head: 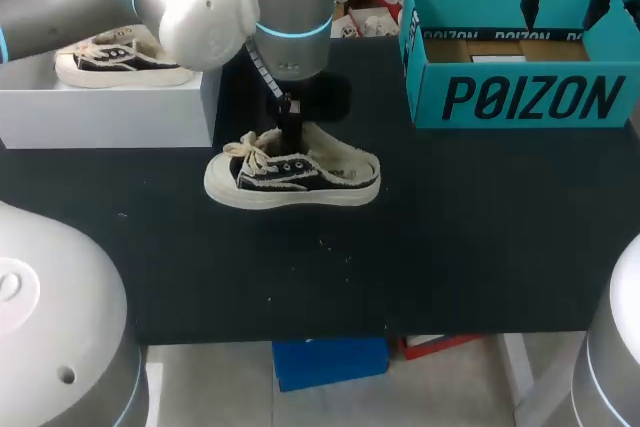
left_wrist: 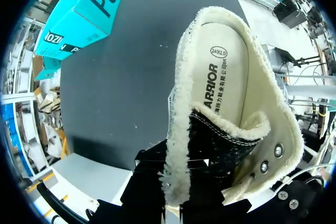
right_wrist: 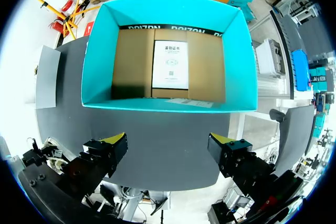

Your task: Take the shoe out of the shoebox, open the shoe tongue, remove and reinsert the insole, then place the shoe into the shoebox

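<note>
Shoe (head: 292, 177) hung from the left gripper above mid-worktop (head: 450, 227), looking light and soft, with a floppy fleecy collar; the firmer side wall seemed the better hold. The left gripper (head: 290, 132) sat at its opening by the insole (left_wrist: 226, 72), jaws shut. Farther off, the right gripper (right_wrist: 168, 150) hung wide-jawed over the shoebox (head: 520, 97).

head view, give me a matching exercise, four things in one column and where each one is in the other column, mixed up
Things:
1 task shoe
2 spare shoe
3 shoebox
4 right end effector

Places:
a on the white block
b above the open box
c above the middle of the table
d far right of the table

Pairs: 1-c; 2-a; 3-d; 4-b
</note>
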